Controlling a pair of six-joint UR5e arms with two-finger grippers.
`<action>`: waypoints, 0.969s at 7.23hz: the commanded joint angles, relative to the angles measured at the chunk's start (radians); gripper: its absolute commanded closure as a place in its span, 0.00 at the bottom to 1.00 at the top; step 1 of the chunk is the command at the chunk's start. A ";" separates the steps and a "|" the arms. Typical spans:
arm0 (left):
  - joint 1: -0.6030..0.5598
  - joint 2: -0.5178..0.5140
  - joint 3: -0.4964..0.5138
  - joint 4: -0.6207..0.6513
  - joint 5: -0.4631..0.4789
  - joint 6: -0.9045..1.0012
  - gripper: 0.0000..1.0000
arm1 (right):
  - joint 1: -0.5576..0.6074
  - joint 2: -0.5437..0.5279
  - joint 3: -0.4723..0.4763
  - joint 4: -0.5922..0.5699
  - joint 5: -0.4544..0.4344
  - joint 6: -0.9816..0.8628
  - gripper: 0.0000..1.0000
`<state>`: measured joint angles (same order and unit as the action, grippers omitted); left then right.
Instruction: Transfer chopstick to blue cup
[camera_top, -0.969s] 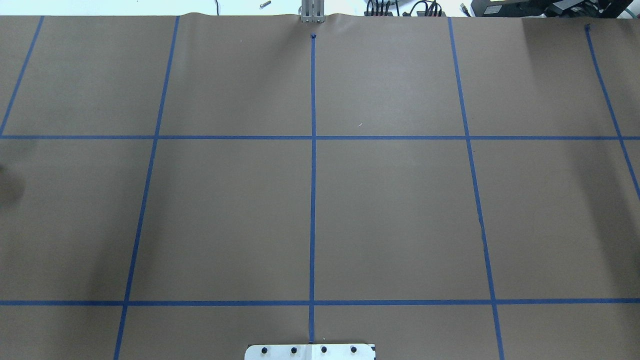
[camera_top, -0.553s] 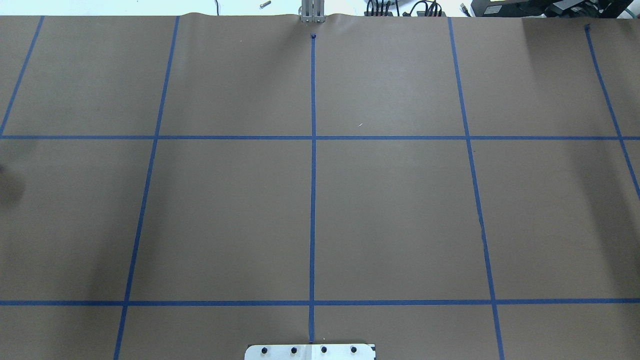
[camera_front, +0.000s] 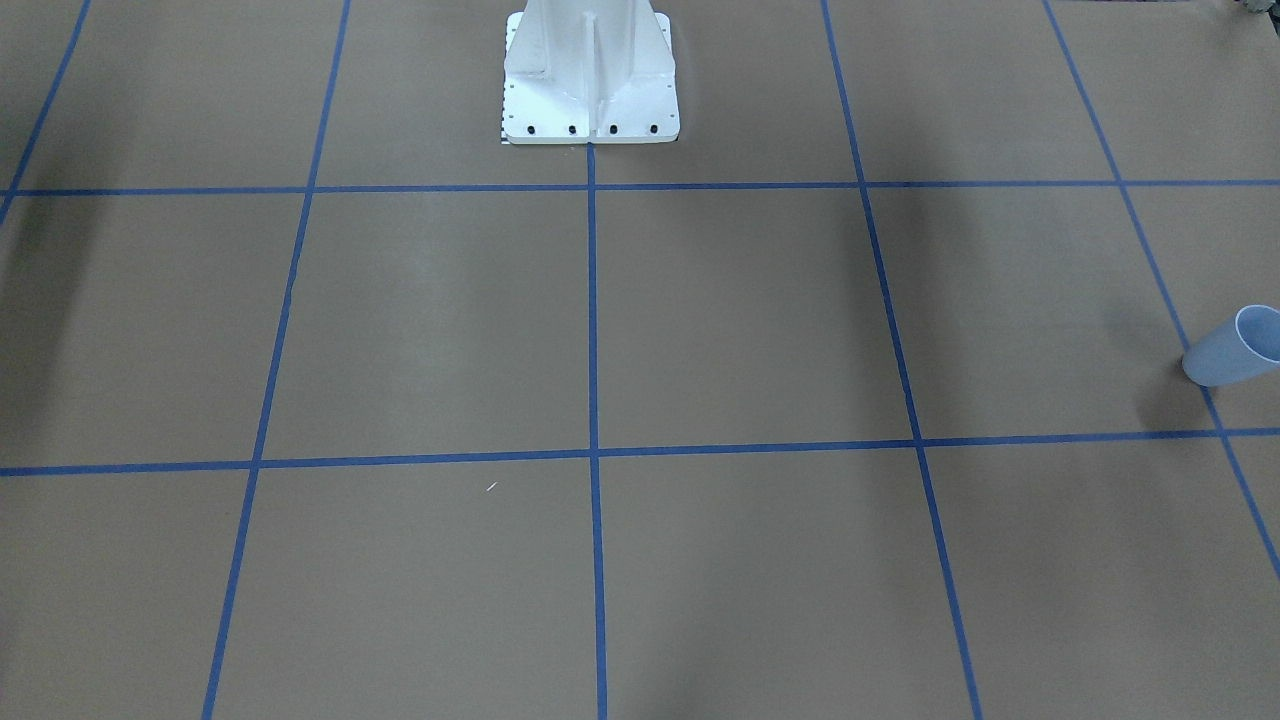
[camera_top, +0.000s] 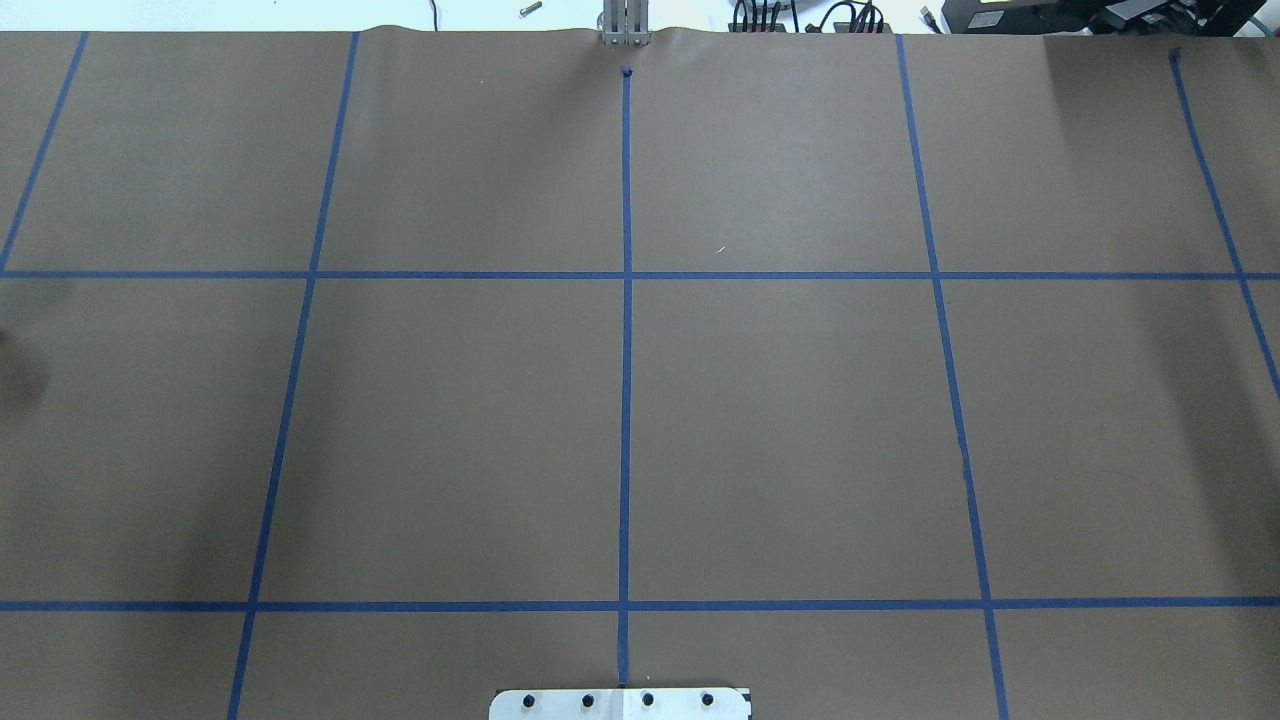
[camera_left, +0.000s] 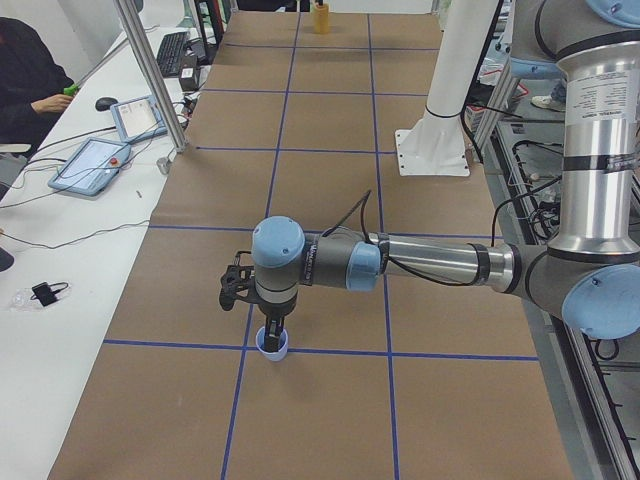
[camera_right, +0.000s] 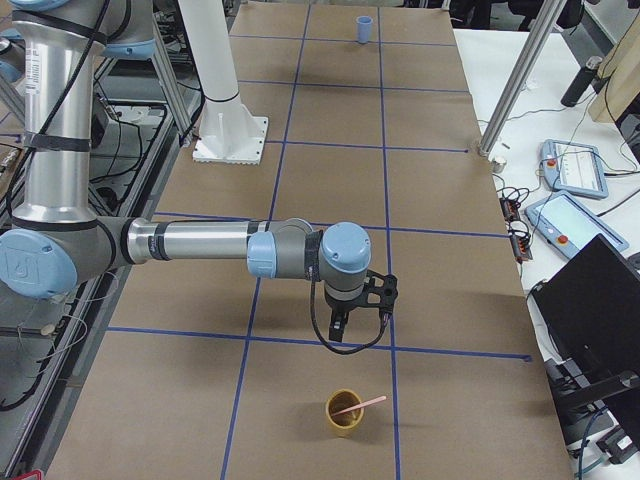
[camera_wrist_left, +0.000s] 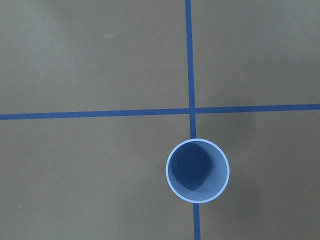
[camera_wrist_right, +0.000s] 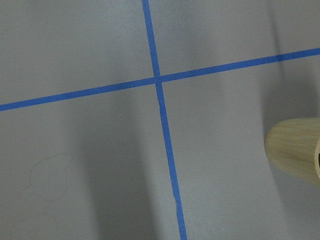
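Brown kraft paper, matt and smooth, covers the counter (camera_top: 800, 430) and is ruled into squares by blue tape lines (camera_top: 626, 400). The blue cup (camera_wrist_left: 197, 170) is a smooth pale-blue plastic tumbler with a round rim and a darker blue inside. It stands upright on a tape line directly beneath the left gripper (camera_left: 273, 330). The left wrist view looks straight down into it and shows nothing inside. In the left side view the gripper's black fingers point down at the cup's mouth; this gripper is not touching the cup, but whether it is released or clenched cannot be determined. The chopstick (camera_right: 362, 404), a thin, straight pale-pink stick, sits tilted in a tan cup (camera_right: 343, 418) with a fibrous, bamboo-like wall, its upper end projecting over the rim. That cup stands near the right gripper (camera_right: 340, 335) but apart from it, on the side toward the counter's end at the robot's right. The gripper hangs above the paper, fingers pointing down; its state likewise cannot be told. The right wrist view catches only the tan cup's wall at its edge, while the right side view alone shows the chopstick. The front-facing view shows the blue cup at its right edge; the overhead view shows mostly paper and tape. A white pedestal (camera_front: 590, 70) is bolted to the counter. A person (camera_left: 25, 80) sits at a side desk.
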<state>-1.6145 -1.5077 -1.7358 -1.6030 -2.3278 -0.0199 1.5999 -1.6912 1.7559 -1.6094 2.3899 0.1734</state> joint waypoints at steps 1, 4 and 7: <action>0.004 -0.003 0.004 -0.011 -0.001 -0.009 0.02 | -0.002 0.005 0.007 0.003 0.000 0.009 0.00; 0.005 -0.016 0.015 -0.015 -0.002 -0.006 0.02 | -0.003 0.028 0.000 0.006 0.000 -0.003 0.00; 0.013 -0.081 0.182 -0.055 -0.010 -0.008 0.02 | -0.026 0.034 -0.030 0.011 -0.035 0.015 0.00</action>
<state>-1.6033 -1.5473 -1.6437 -1.6296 -2.3326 -0.0258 1.5796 -1.6621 1.7472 -1.6044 2.3681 0.1744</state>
